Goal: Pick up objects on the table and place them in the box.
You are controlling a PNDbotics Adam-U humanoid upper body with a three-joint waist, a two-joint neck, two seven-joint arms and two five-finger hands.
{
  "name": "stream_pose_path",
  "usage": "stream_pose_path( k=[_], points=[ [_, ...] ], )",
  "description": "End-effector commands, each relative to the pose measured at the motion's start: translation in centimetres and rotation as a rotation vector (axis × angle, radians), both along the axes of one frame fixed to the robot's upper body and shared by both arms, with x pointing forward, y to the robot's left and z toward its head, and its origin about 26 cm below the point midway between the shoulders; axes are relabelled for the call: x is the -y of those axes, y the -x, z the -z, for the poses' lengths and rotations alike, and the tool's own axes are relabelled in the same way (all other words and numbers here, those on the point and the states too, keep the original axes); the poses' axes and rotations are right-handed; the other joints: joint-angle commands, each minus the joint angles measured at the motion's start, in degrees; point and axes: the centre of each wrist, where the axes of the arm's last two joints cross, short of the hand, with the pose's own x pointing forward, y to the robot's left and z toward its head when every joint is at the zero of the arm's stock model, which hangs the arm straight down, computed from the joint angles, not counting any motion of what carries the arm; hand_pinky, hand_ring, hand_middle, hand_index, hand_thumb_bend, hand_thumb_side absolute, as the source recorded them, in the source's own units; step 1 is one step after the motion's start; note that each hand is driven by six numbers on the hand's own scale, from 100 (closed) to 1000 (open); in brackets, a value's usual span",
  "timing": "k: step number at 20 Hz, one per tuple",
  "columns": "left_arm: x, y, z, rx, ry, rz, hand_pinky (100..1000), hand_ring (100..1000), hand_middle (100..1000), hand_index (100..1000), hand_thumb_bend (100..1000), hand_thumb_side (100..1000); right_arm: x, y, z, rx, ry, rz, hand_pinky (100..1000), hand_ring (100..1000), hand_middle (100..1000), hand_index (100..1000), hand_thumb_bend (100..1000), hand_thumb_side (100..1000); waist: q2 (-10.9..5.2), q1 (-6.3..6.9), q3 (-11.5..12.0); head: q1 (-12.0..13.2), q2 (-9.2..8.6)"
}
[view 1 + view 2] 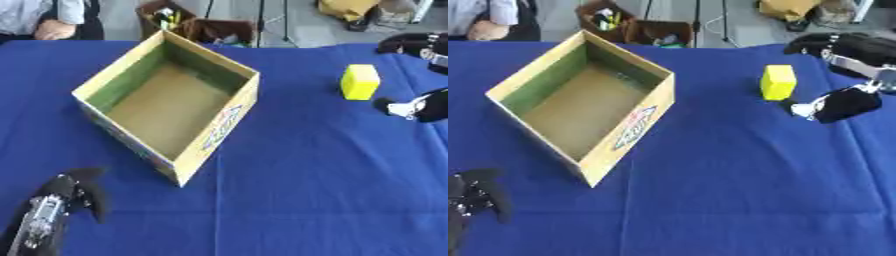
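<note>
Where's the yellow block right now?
The yellow block stands on the blue tablecloth at the right, outside the open box, just beside the right hand, which is not touching it.

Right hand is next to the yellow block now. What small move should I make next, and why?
Probably ease the right hand a little further toward the yellow block so its fingers can close around it. The block stands upright on the blue cloth, the hand sits just beside it holding nothing, and the box looks empty. The left hand idles at the lower left.
</note>
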Motion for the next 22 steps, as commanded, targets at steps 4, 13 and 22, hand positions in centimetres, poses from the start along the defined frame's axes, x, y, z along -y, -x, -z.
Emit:
stream_pose_path(
  k=[4,13,22],
  points=[
    [0.0,0.2,-0.3,0.026,-0.029,0.007,350,430,436,739,100,1000,2.1,-0.4,-2.1,0.009,-0.014,0.056,913,1000,970,1000,257,561,-0.43,0.08,1.4,-0.4,-1.34],
    [0.2,0.1,-0.8,0.050,-0.043,0.020,351,429,436,739,100,1000,3.6,-1.6,-2.7,0.018,-0.052,0.100,916,1000,970,1000,249,555,1.25,-0.50,3.9,-1.6,-4.30],
    [0.4,0.0,-0.9,0.062,-0.055,0.025,351,429,436,739,100,1000,4.7,-1.6,-3.5,0.036,-0.035,0.146,919,1000,980,1000,219,503,3.00,-0.88,5.2,-2.4,-5.96]
  ],
)
